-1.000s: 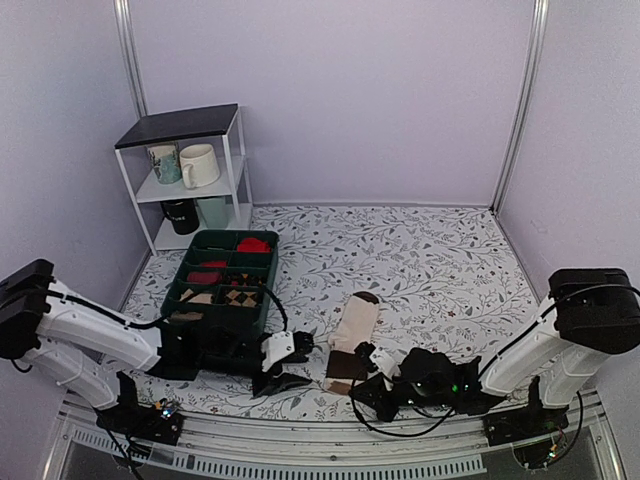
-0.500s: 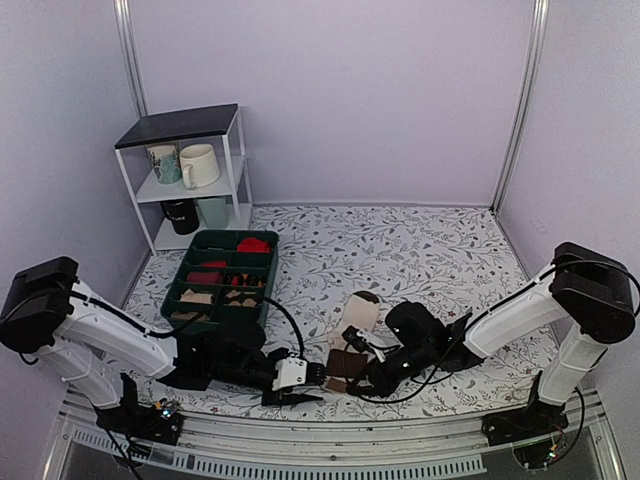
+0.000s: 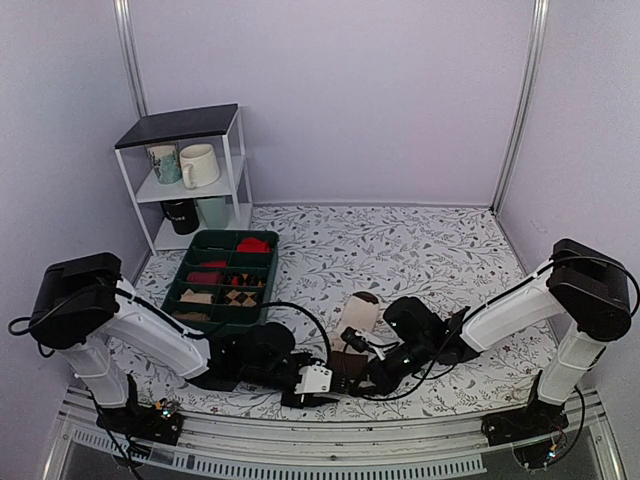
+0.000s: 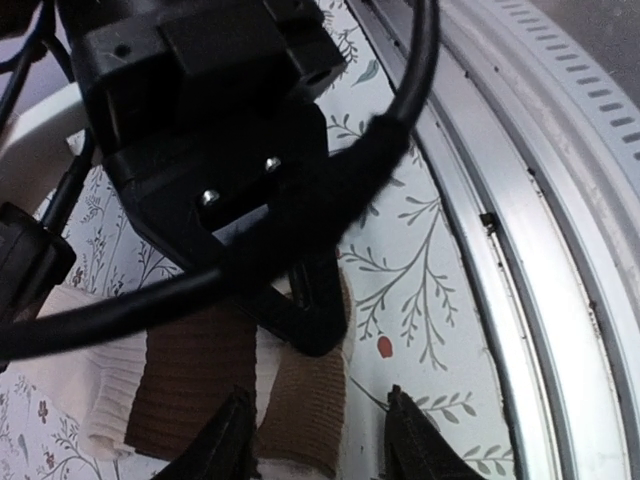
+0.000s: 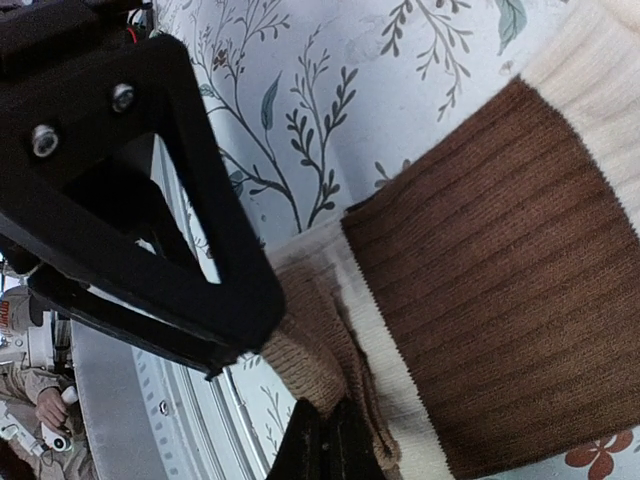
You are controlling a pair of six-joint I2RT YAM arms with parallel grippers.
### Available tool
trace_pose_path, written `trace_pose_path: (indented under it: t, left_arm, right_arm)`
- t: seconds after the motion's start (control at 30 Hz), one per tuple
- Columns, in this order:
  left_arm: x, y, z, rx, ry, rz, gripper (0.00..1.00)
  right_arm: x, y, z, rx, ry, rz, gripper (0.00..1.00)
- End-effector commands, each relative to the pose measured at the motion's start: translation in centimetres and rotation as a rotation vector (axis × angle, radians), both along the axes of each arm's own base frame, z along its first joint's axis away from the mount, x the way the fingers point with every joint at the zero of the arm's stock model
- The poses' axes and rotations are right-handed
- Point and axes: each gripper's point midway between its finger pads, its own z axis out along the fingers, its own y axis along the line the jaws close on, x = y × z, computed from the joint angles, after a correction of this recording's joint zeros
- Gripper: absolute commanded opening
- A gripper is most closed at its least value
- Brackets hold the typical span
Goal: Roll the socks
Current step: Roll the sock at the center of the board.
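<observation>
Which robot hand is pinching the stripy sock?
The right gripper: its fingers are shut on the socks' near edge. The left gripper's fingers stand apart.

The bench (image 3: 450, 250) is overlooked from high above its near edge; the socks (image 5: 500, 260) are framed closely by both wrist views.

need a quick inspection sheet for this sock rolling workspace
surface: floral table cover, lying flat
job's things: socks stretched out, near end pinched up
clutter: green tray holding rolled socks
end effectors: left end effector open at the socks' near end; right end effector shut on the socks' near edge
cables: black cable hanging over the socks
surroundings: white shelf with mugs, far left
</observation>
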Motion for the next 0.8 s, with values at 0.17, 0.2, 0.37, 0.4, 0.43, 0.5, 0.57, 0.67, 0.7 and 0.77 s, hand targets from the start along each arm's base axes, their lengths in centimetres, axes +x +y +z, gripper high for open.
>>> trace_pose_path:
  t: [0.17, 0.2, 0.37, 0.4, 0.43, 0.5, 0.57, 0.67, 0.7, 0.77]
  left_arm:
    - [0.3, -0.7, -1.1, 0.039, -0.023, 0.004, 0.43]
    - [0.3, -0.7, -1.4, 0.05, -0.021, 0.008, 0.42]
    - [0.4, 0.0, -2.2, 0.09, 0.0, 0.036, 0.38]
    - [0.4, 0.2, -1.7, 0.064, -0.01, 0.048, 0.39]
    - [0.7, 0.2, -0.8, 0.023, -0.028, 0.062, 0.4]
    - [0.9, 0.4, 1.1, -0.056, -0.065, 0.075, 0.44]
    - [1.1, 0.4, 2.6, -0.114, -0.095, 0.08, 0.47]
    - [0.9, 0.1, 3.8, -0.146, -0.117, 0.059, 0.48]
    - [0.7, -0.1, 3.9, -0.146, -0.118, 0.041, 0.48]
    - [0.2, -0.3, 3.6, -0.128, -0.107, 0.007, 0.48]
  right_arm:
    - [-2.4, -4.4, -4.7, -0.228, 0.116, 0.004, 0.0]
    - [-2.4, -4.3, -4.6, -0.226, 0.117, 0.003, 0.0]
    - [-2.5, -4.3, -4.6, -0.226, 0.122, 0.006, 0.0]
    - [-2.5, -4.3, -4.6, -0.226, 0.123, 0.008, 0.0]
    - [-2.4, -4.3, -4.6, -0.224, 0.122, 0.007, 0.0]
    - [-2.4, -4.3, -4.6, -0.227, 0.123, 0.006, 0.0]
    - [-2.5, -4.4, -4.7, -0.23, 0.125, 0.007, 0.0]
    - [-2.5, -4.3, -4.8, -0.23, 0.128, 0.008, 0.0]
    - [-2.5, -4.4, -4.8, -0.232, 0.127, 0.007, 0.0]
    - [-2.5, -4.4, -4.8, -0.233, 0.126, 0.006, 0.0]
